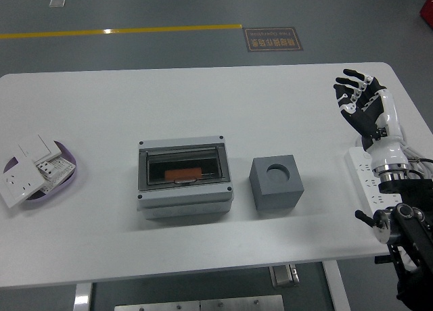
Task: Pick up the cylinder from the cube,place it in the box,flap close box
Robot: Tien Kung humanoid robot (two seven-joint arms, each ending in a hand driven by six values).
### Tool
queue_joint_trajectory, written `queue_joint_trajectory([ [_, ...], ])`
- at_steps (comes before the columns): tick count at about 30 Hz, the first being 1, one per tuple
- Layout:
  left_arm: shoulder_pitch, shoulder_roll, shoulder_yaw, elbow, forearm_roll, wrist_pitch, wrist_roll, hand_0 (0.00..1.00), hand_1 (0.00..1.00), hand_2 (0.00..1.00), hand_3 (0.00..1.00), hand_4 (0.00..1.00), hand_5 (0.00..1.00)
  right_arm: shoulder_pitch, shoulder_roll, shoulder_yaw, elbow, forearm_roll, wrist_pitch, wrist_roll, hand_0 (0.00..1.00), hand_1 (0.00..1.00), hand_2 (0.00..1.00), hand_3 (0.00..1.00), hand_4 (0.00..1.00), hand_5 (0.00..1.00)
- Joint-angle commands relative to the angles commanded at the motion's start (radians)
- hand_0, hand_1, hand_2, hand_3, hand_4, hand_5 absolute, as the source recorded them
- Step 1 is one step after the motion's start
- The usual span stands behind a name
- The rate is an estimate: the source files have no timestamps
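A grey box (pixel 184 178) with a clear, closed lid sits at the table's middle; an orange cylinder (pixel 183 172) lies inside it, seen through the lid. Just right of the box stands a dark grey cube (pixel 277 182) whose round top hole holds nothing. My right hand (pixel 358 98) hovers over the table's far right side, well away from the cube, its black fingers spread and holding nothing. The left arm does not show.
A purple dish (pixel 67 179) heaped with white wall switches and sockets sits at the left edge. A white power strip (pixel 364 179) lies along the right edge under my right forearm. A floor sign (pixel 272 38) lies beyond the table.
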Motion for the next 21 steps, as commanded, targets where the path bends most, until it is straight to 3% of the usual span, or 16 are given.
queue_joint_trajectory([
  [21,-0.011,0.0,0.001,0.0,0.007,-0.002,-0.005,0.642,0.667,0.592,0.657,0.721,0.298,-0.013,-0.001,0.025,0.01,0.017,-0.016,0.016,0.71,0.627,0.616,0.638,0.638,0.189],
])
